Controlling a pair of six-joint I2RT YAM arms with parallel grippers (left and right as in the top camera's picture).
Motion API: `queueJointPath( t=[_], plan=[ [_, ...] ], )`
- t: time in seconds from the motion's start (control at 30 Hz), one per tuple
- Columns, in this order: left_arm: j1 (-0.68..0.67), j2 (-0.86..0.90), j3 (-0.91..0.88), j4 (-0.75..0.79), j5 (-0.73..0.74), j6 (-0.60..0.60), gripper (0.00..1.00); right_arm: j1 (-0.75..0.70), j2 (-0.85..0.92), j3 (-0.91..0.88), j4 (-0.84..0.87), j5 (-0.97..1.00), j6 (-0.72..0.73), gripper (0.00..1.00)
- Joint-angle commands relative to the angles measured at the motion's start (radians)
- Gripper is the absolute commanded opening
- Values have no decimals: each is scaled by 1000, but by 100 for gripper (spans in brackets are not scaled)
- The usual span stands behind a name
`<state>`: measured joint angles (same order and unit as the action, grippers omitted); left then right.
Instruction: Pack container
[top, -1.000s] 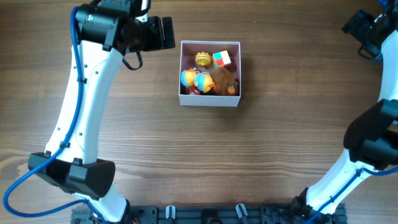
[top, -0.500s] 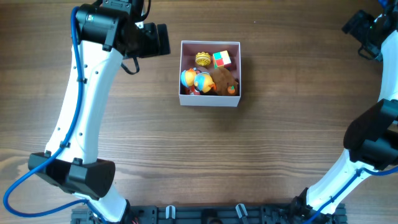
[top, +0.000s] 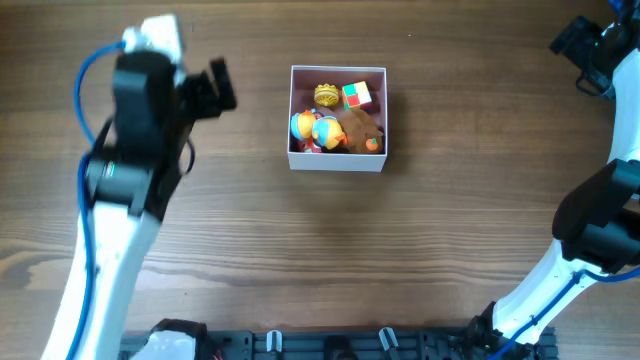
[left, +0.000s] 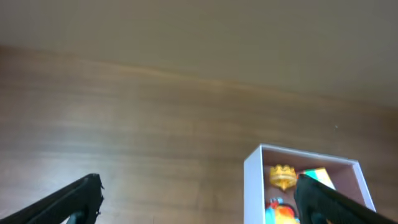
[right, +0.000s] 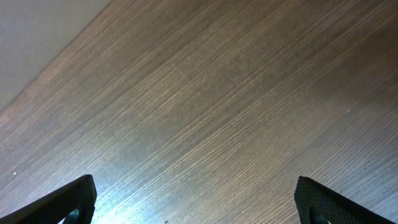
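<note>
- The container (top: 337, 161) sits on the tabletop (top: 420, 240) near the far edge, midway between the side edges, with toys (top: 335, 125) inside.
- The left tool (left: 199, 186) is wide, holding nothing, left of the container and apart from it.
- The right tool (right: 196, 196) is wide, holding nothing, at the far right corner.

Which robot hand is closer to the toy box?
Left. The left gripper hovers a short way off the container's left side; the right gripper is far off to its right.
</note>
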<state>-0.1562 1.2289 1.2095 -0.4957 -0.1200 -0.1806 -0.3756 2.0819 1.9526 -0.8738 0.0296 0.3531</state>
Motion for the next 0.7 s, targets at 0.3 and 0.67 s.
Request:
queueJointPath(
  t=[0.3,0.67],
  plan=[
    [143,-894,-835,314,96,20,100,6,16,2,2,-5,-10,100],
    [158,-1226,-1095,351,96,20,100,6,16,2,2,-5,-10,100]
  ],
)
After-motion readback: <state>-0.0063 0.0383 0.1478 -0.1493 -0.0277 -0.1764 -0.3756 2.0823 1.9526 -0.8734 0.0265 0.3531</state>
